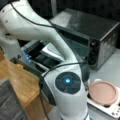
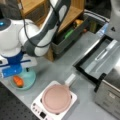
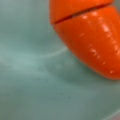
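An orange toy carrot (image 2: pixel 18 81) lies in a teal bowl (image 2: pixel 29 80) at a front view's lower left. My gripper (image 2: pixel 17 75) hangs low over this bowl, its blue and white body just above the carrot; the fingers are hidden. In the wrist view the carrot (image 3: pixel 92 42) fills the upper right, very close, with a slit across its top. The bowl's smooth teal inside (image 3: pixel 37 87) takes up everything else there. No finger shows in the wrist view.
A pink open pan (image 2: pixel 56 98) (image 1: pixel 103 92) sits on a white hot plate (image 2: pixel 37 107) right of the bowl. A toaster oven (image 1: pixel 100 32) stands behind with its door (image 2: pixel 100 62) dropped open. A grey bin (image 2: pixel 67 40) and wooden shelf (image 2: pixel 70 12) lie beyond.
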Controlling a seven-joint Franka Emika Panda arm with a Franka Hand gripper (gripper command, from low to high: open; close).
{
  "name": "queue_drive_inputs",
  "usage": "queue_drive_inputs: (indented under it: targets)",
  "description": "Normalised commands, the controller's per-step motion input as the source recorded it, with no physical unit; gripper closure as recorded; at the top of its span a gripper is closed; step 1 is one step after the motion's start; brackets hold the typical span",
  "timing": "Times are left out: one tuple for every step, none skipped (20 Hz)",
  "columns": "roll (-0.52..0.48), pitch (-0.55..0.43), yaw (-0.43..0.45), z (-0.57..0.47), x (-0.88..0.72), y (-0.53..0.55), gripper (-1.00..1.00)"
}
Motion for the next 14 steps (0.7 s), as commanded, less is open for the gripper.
queue_drive_inputs:
  targets:
    - [-0.107, 0.012, -0.059, 0.19, -0.19, 0.17, -1.0]
    - [-0.1, 0.021, -0.054, 0.14, -0.18, 0.2, -1.0]
    - [-0.1, 0.021, -0.049, 0.13, -0.18, 0.21, -1.0]
    - [-0.091, 0.013, -0.042, 0.08, -0.16, 0.24, -1.0]
    - [-0.08, 0.003, -0.034, 0.0, -0.14, 0.27, -1.0]
    - [-0.068, -0.008, -0.03, -0.09, -0.12, 0.3, -1.0]
    - [-0.067, -0.013, -0.029, -0.15, -0.1, 0.3, -1.0]
    - [-0.064, -0.024, -0.033, -0.21, -0.09, 0.32, -1.0]
    - [-0.064, -0.037, -0.042, -0.25, -0.09, 0.33, -1.0]
    - [-0.066, -0.046, -0.05, -0.27, -0.1, 0.34, -1.0]
    - [-0.064, -0.058, -0.062, -0.28, -0.1, 0.34, -1.0]
    - [-0.063, -0.073, -0.072, -0.28, -0.1, 0.34, -1.0]
    - [-0.068, -0.083, -0.074, -0.27, -0.1, 0.32, -1.0]
    - [-0.066, -0.094, -0.074, -0.26, -0.1, 0.3, -1.0]
